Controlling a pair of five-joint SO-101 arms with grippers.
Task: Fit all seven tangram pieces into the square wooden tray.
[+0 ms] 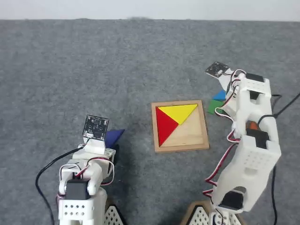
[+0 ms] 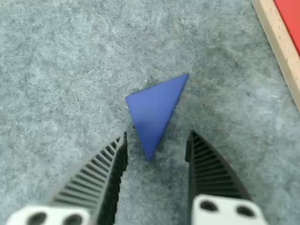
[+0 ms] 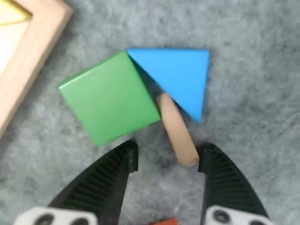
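Only two of seven seated in the wooden tray so far: red triangle and yellow triangle, both tucked toward one corner of it. Dark blue triangle flat on the grey surface, a little way off the tray's red-triangle edge, with the left pincer spread wide and straddling the triangle's narrow point. Looks like the pick-up step. Better not to pinch at that skinny tip. Slide forward to the fat middle, square the jaws to two edges, drop low enough to catch the thin sides, then close gently to avoid squirting it out. Just beside the tray's opposite rim: green square and light blue triangle touching at a corner, tan piece wedged against both, right pincer gaping wide too, around the tan piece's end. Worth lifting one at a time there without nudging the neighbours.
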